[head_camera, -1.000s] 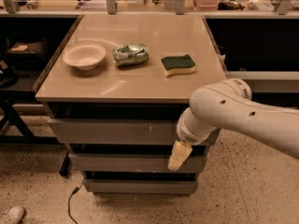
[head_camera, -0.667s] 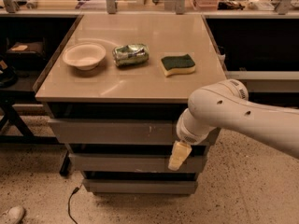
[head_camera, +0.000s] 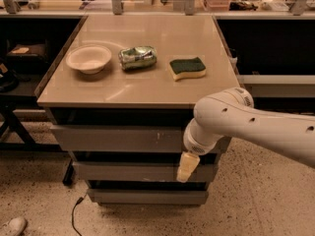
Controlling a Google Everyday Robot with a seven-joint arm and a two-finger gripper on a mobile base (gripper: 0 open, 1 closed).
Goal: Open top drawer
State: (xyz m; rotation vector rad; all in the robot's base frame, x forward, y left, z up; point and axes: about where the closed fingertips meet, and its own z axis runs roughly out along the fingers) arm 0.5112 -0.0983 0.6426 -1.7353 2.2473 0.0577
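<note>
Nothing visibly shifts since the earlier frame; the arm (head_camera: 246,122) stays bent across the cabinet's right front corner, and the gripper (head_camera: 188,166) hangs at the same spot, low in front of the second drawer (head_camera: 123,171), just below the top drawer (head_camera: 118,139); whether it is clenched or released cannot be told; the top drawer sits directly under the tabletop (head_camera: 147,90), its flat front looking closed; the pull seems not yet begun, and progress appears stalled.
</note>
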